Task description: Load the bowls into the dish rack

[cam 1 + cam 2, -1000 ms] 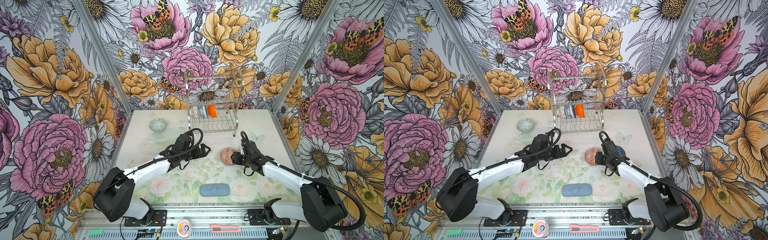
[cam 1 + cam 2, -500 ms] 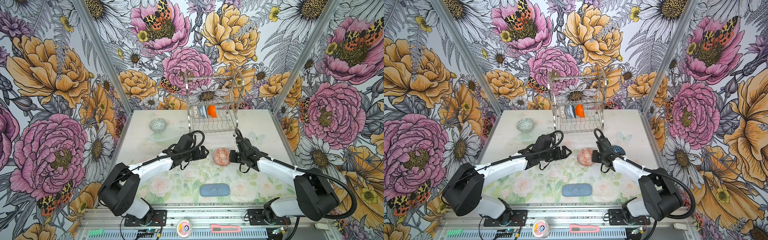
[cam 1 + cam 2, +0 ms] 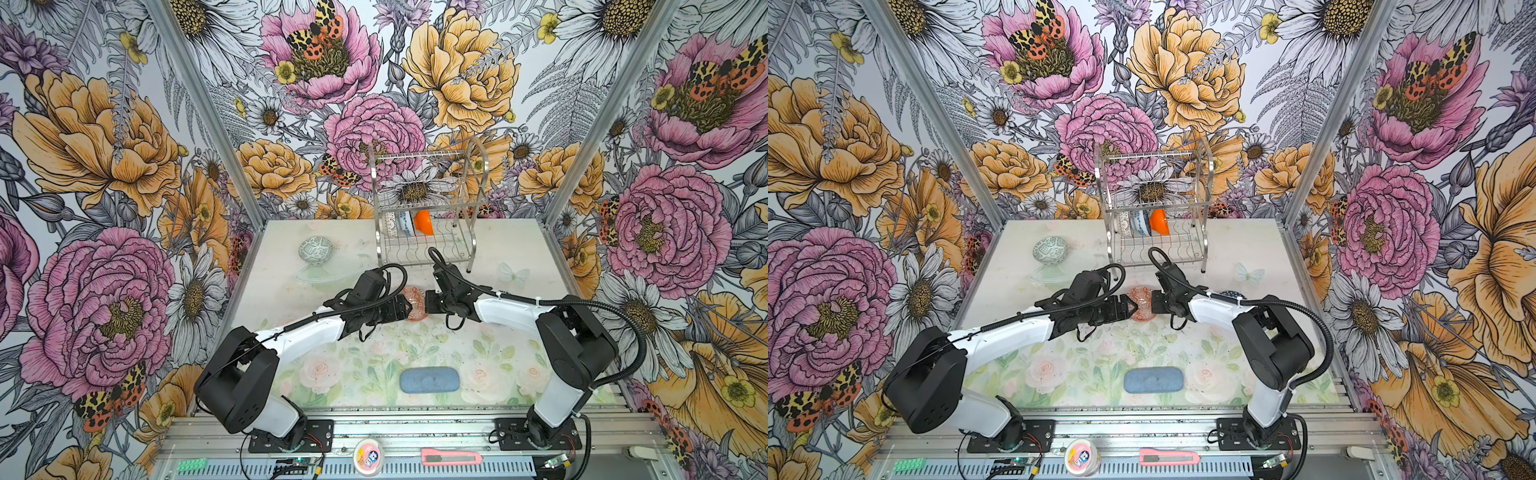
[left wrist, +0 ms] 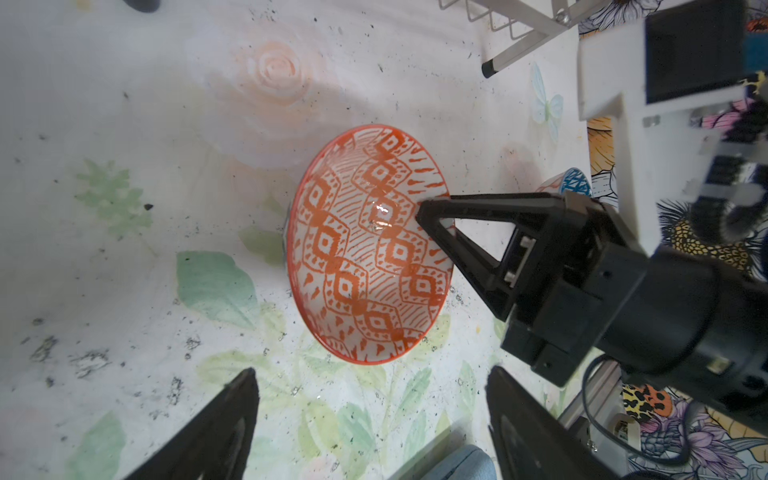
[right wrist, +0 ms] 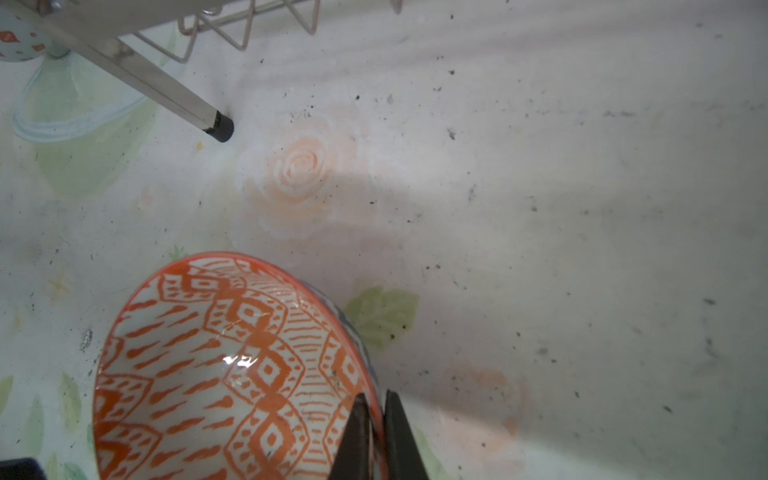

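1. My right gripper (image 5: 374, 401) pinches the rim of the orange-white bowl (image 5: 232, 365), which is tilted, mid-table, in front of the dish rack (image 3: 419, 249).
2. My left gripper (image 4: 370, 374) gapes wide just beside the bowl.

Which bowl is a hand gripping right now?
The orange-white geometric bowl: the right hand pinches its rim. The grey-green bowl sits untouched on the table; others stand in the dish rack.
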Controlling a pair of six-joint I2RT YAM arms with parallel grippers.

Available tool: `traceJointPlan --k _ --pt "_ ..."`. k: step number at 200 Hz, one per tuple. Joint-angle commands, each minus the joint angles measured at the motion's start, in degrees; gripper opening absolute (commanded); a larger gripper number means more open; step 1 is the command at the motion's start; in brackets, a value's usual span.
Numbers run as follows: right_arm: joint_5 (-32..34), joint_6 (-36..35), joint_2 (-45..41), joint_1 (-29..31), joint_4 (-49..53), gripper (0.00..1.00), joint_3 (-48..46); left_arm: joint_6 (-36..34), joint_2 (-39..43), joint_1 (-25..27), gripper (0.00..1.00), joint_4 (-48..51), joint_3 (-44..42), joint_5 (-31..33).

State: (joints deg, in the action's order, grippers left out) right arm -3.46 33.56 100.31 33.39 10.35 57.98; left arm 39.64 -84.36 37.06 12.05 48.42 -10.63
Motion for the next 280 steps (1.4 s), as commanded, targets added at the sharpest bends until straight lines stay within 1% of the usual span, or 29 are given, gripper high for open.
traceJointPlan --k 1,15,46,59,75,88,123,153,182,211,254,280 --pt "-0.59 0.73 0.90 0.36 -3.32 0.10 3.58 -1.40 0.75 -1.57 0.78 0.15 -1.29 1.58" --pt "-0.81 0.63 1.40 0.45 -3.36 0.11 4.14 -1.01 0.10 -2.52 0.73 -0.80 -1.85 1.04" --pt "-0.95 0.46 1.38 0.63 -3.35 0.15 3.99 -1.05 -1.60 -3.31 0.71 -1.11 -1.34 1.86" --pt "-0.96 0.23 1.16 0.72 -3.40 0.18 3.81 -1.05 -2.53 -3.36 0.68 -1.37 -0.76 2.18" --pt "-0.89 0.10 0.81 0.72 -3.41 0.21 3.59 -1.05 -4.04 -3.24 0.66 -1.59 0.28 2.31" --pt "-0.78 -0.20 0.44 0.77 -3.41 0.22 3.39 -1.12 -5.28 -3.10 0.62 -1.50 1.11 2.46" --pt "-0.33 -0.77 -1.24 0.67 -3.36 0.30 2.68 -1.14 -7.11 -2.65 0.56 -1.42 2.53 3.62" --pt "-0.17 -1.09 -2.89 0.39 -3.32 0.37 1.84 -1.53 -8.03 -2.10 0.48 -1.29 3.56 5.27" --pt "-0.01 -1.37 -4.66 -0.31 -3.32 0.45 0.79 -1.61 -10.12 -1.83 0.46 -1.18 5.04 5.33" --pt "-0.32 -1.39 -7.09 -2.06 -3.32 0.50 -0.88 -2.28 -11.50 -0.97 0.40 0.31 6.88 7.06" --pt "-0.77 -1.90 -11.84 -5.35 -3.33 0.69 -4.51 -3.12 -13.68 0.16 0.36 1.68 8.83 9.52" --pt "-1.35 -2.21 -14.82 -7.37 -3.25 0.84 -6.85 -3.74 -16.08 0.97 0.34 3.27 10.72 10.75"
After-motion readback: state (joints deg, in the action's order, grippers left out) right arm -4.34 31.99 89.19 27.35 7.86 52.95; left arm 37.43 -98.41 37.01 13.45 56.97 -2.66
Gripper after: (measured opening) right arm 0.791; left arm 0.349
